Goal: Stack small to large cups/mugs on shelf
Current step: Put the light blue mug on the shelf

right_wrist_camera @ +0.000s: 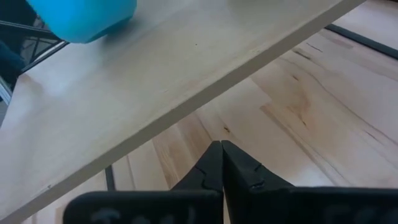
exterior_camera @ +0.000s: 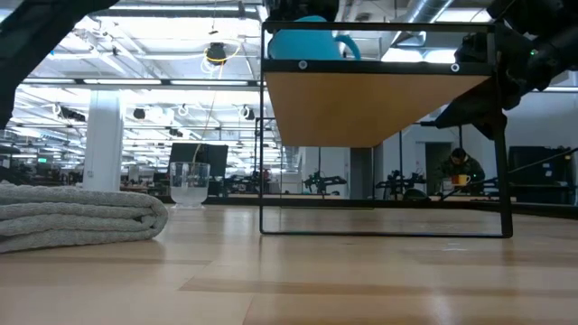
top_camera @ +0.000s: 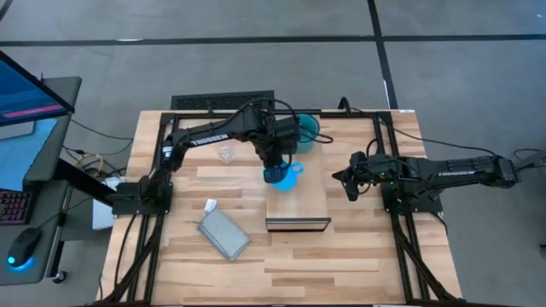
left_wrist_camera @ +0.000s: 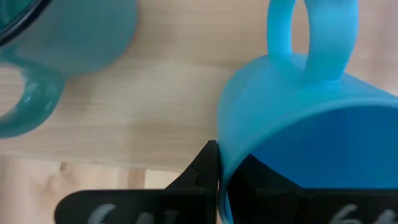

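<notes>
The bright blue mug (top_camera: 281,174) is over the middle of the pale wood shelf (top_camera: 299,203), with my left gripper (top_camera: 275,166) shut on its rim. Its base is at the shelf top; I cannot tell if it touches. The low view shows it at the shelf's top edge (exterior_camera: 302,42). The teal mug (top_camera: 304,130) stands upright on its base just beyond it. The clear glass cup (top_camera: 226,154) stands on the table left of the shelf. My right gripper (top_camera: 345,181) waits shut to the right of the shelf, holding nothing. My left gripper holds the blue mug by its wall at the rim (left_wrist_camera: 225,146), about a quarter turn round from the handle (left_wrist_camera: 311,37). One finger (left_wrist_camera: 205,168) is outside the wall and the other inside the mug. The fingers come from above, pointing steeply down. The mug's opening faces up.
A folded grey towel (top_camera: 223,234) lies on the table near the left front, in front of the glass cup. The shelf stands on a thin black frame (exterior_camera: 262,135) with open room beneath it. The teal mug's handle (left_wrist_camera: 28,102) points to the left edge of the shelf.
</notes>
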